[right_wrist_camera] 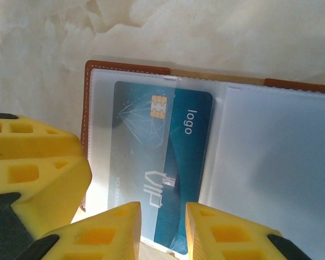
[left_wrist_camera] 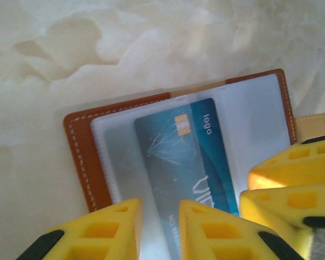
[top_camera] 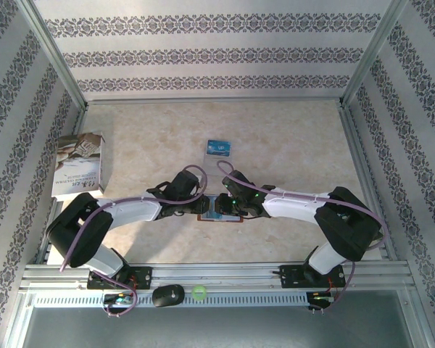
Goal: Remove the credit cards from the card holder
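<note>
The table (top_camera: 297,145) carries the open holder (top_camera: 219,206) close to the middle of its near edge, between the tips of the two arms. The task looks about half done. A loose card (top_camera: 219,147) lies out on a pale sheet (top_camera: 219,158) nearer the far edge, while a second card (left_wrist_camera: 179,157) sits in the holder's clear sleeve and has yet to come out. The holder lies flat, inside up, its long axis along the near edge. The left gripper (left_wrist_camera: 160,230) and right gripper (right_wrist_camera: 163,230) hover at its near side, each with jaws narrowly apart and nothing pinched between them. The second card's long axis runs near to far, with its chip end toward the far edge and its near end under the fingertips.
</note>
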